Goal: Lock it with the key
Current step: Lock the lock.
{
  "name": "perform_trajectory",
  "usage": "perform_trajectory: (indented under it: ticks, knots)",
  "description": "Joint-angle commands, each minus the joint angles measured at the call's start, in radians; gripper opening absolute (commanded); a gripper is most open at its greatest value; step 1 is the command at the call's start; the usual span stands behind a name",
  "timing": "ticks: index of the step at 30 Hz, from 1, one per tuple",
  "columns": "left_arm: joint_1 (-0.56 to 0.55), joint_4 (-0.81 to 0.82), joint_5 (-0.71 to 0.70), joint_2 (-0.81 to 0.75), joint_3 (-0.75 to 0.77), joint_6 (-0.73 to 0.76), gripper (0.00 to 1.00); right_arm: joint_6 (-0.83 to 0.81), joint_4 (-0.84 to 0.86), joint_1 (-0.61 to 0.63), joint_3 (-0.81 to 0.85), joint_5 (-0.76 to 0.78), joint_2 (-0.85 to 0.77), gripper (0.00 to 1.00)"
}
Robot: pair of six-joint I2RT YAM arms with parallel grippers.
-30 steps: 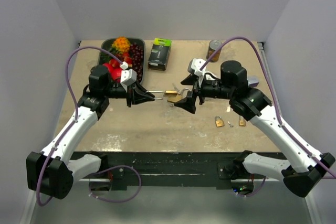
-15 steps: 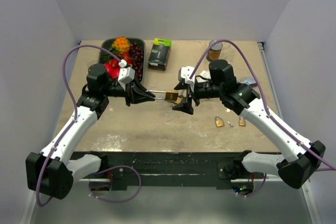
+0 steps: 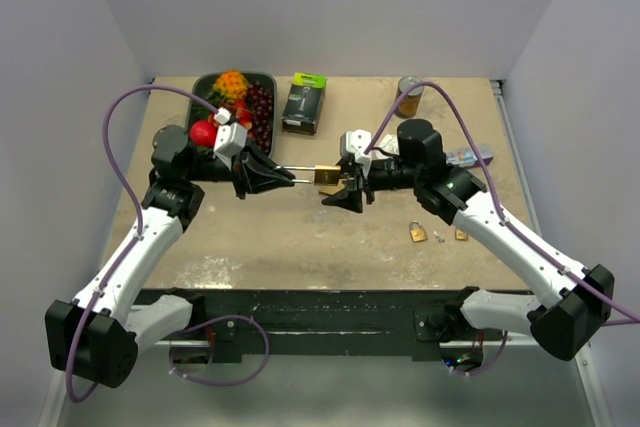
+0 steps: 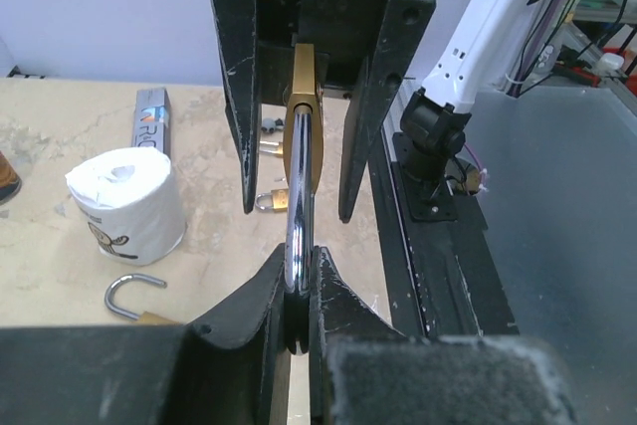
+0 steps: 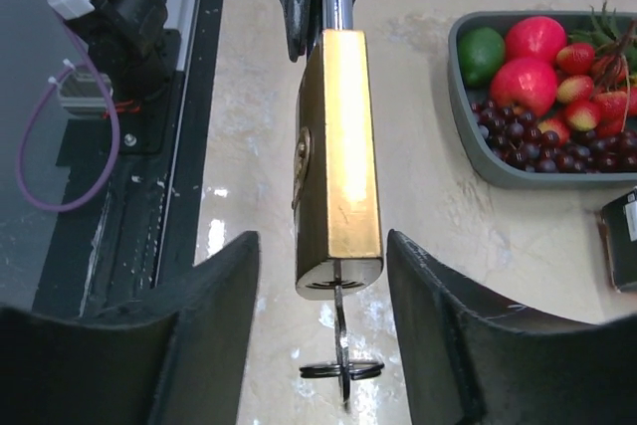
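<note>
Left end effector (image 4: 299, 268) is clenched on the chrome shackle (image 4: 297, 216), holding the brass padlock (image 5: 338, 151) level in the air above the surface, out to the right of the fruit tray (image 5: 456, 97) and a touch nearer the arm bases. The key (image 5: 340, 350) sits in the keyhole at the padlock's far end from the tray. Right end effector (image 5: 320, 243) is closing, one finger on each side of the padlock's key end, touching neither.

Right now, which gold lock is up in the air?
The big padlock, gripped by its shackle in the left tool, key in its keyhole. The two small padlocks lie on the table.
</note>
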Motion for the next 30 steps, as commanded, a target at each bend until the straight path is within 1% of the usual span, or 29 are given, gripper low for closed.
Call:
perform_trajectory:
  ticks: [1,8,12,13,16,21,23,25,27,30]
  knots:
    - [-0.007,0.189,0.008,-0.033,-0.003,-0.094,0.0,0.081,0.14,0.011,0.001,-0.046,-0.022,0.54]
    - [-0.009,0.194,0.011,-0.036,-0.012,-0.093,0.0,0.107,0.154,0.022,0.012,-0.047,-0.026,0.51]
    - [-0.01,0.209,0.002,-0.038,-0.015,-0.097,0.0,0.116,0.154,0.029,0.012,-0.044,-0.028,0.4]
    - [-0.009,0.217,-0.001,-0.036,-0.018,-0.106,0.0,0.118,0.152,0.028,0.012,-0.044,-0.028,0.34]
    - [-0.01,0.235,-0.001,-0.033,-0.022,-0.116,0.0,0.118,0.145,0.032,0.021,-0.054,-0.02,0.24]
    - [-0.012,0.24,0.002,-0.036,-0.036,-0.116,0.0,0.124,0.135,0.048,0.055,-0.067,-0.006,0.28]
    - [-0.015,0.247,-0.001,-0.036,-0.036,-0.117,0.0,0.13,0.138,0.052,0.062,-0.064,-0.002,0.24]
    - [-0.021,0.255,-0.006,-0.036,-0.038,-0.122,0.0,0.142,0.149,0.054,0.069,-0.073,0.006,0.22]
    - [-0.033,0.267,-0.015,-0.036,-0.041,-0.125,0.0,0.146,0.152,0.06,0.073,-0.084,0.011,0.17]
    - [-0.052,0.276,-0.03,-0.035,-0.044,-0.119,0.0,0.138,0.146,0.074,0.079,-0.098,0.021,0.13]
